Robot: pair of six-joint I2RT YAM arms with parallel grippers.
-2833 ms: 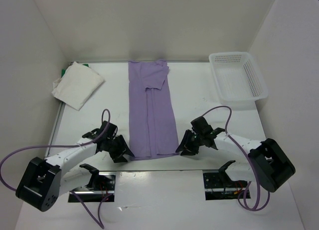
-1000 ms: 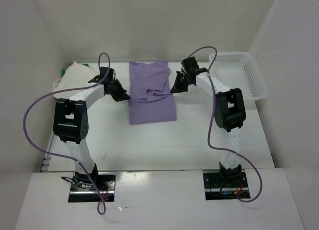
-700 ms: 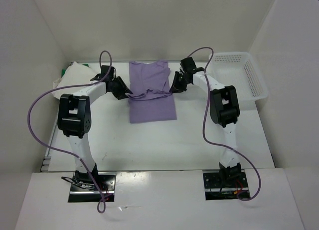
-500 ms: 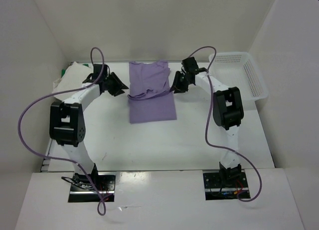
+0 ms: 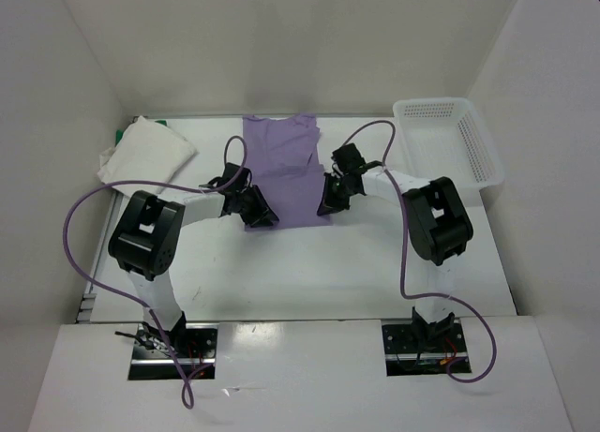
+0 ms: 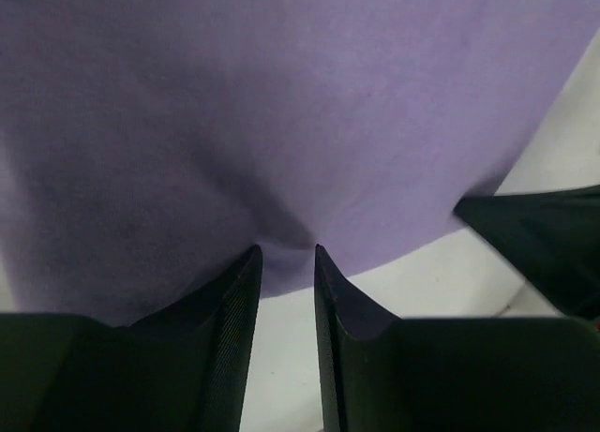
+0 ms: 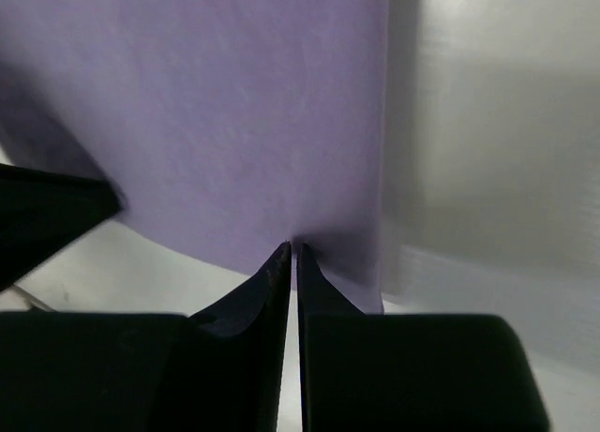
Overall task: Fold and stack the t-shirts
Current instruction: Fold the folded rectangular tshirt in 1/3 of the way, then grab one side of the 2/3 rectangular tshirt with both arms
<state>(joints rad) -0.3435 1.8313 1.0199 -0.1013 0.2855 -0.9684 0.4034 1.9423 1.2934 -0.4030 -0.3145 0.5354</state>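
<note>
The lavender t-shirt (image 5: 286, 160) lies folded at the middle back of the table, with its near edge a fold. My left gripper (image 5: 258, 214) sits at that edge's left corner. In the left wrist view its jaws (image 6: 286, 249) are partly open, with a gap between the tips over the purple cloth (image 6: 281, 104). My right gripper (image 5: 328, 204) is at the right corner, and its jaws (image 7: 292, 245) are shut on the purple edge (image 7: 244, 104). The white t-shirt (image 5: 145, 156) lies folded at the back left. A bit of the green t-shirt (image 5: 122, 133) peeks out behind it.
A white perforated basket (image 5: 448, 151) stands at the back right. White walls close in the table on the left, back and right. Purple cables loop above both arms.
Both grippers carried the shirt's near hem to the back, halving its length, and let go. They then came forward to the new near edge, where the right has closed and the left is still partly open.
</note>
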